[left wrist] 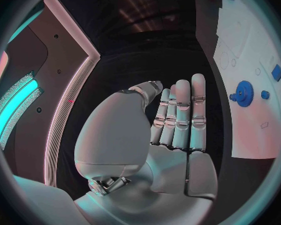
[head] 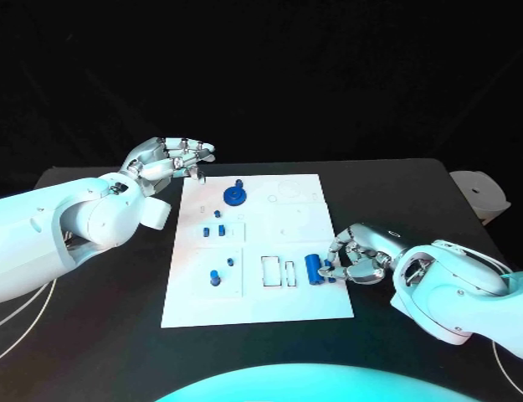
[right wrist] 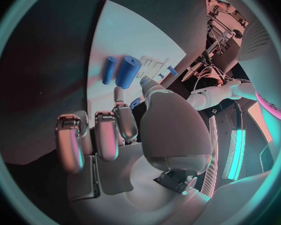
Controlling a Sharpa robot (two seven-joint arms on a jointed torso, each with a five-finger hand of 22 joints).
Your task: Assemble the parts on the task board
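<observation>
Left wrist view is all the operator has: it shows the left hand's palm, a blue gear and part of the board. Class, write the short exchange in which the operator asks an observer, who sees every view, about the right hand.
Operator: Where is the right hand?
Observer: In the head view the right hand is at the right edge of the board, towards the near end.
Operator: Is it holding a part?
Observer: In the right wrist view the blue gear shows between its finger and thumb, but it lies on the board. Two cylinders lie on the board just beyond them.
</observation>
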